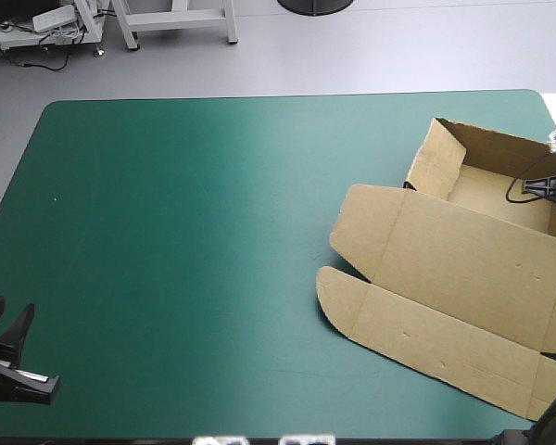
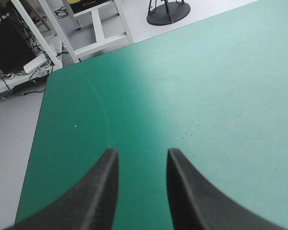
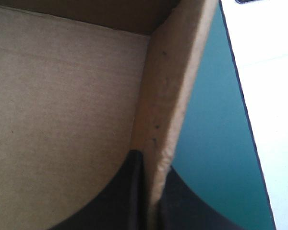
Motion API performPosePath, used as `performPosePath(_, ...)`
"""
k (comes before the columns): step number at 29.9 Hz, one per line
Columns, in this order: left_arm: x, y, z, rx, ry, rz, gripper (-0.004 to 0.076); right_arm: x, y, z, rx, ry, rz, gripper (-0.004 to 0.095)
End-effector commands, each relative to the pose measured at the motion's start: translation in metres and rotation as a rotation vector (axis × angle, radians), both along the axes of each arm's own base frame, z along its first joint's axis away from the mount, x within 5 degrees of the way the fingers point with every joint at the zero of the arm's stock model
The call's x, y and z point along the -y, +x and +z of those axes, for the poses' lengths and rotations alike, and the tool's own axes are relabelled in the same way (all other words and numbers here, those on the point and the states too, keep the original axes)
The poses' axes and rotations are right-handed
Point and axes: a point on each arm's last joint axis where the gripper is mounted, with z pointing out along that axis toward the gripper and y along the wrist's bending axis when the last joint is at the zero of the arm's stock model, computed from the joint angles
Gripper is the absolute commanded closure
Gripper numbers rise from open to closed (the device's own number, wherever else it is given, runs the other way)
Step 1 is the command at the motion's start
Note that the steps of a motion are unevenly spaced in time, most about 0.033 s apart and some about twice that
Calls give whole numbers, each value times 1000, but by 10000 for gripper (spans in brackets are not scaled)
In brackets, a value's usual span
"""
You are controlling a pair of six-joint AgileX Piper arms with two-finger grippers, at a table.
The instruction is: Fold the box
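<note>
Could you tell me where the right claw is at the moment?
The right claw is near the table's right edge, shut on the box's raised wall on that side.

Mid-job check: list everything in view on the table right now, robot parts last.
box: one, brown, at the table's right side; walls raised at its far end, the wide panel and flaps flat toward the near edge.
table cover: one, teal-green, over the whole tabletop.
left gripper: one, black fingers, open, over the cover by the near-left corner, far from the box.
right gripper: one, black fingers, shut on the box wall nearest the table's right edge, one finger on each side of it.
</note>
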Motion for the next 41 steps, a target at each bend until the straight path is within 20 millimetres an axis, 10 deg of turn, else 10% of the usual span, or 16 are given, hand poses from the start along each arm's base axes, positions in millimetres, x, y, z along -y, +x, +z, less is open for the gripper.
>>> performPosePath(1, 1, 4, 11, 80, -14, -4, 481, 0, 1, 12, 49, -61, 50, 921)
performPosePath(13, 1, 4, 14, 110, -17, -6, 482, 0, 8, 15, 134, -68, 45, 841)
performPosePath(24, 1, 5, 14, 108, -16, -5, 545, 4, 15, 1, 122, -77, 55, 400)
performPosePath(34, 0, 10, 14, 97, 6, 11, 549, -1, 11, 0, 17, -151, 229, 388)
performPosePath(41, 0, 11, 14, 92, 9, 10, 549, -9, 6, 40, 204, -152, 207, 388)
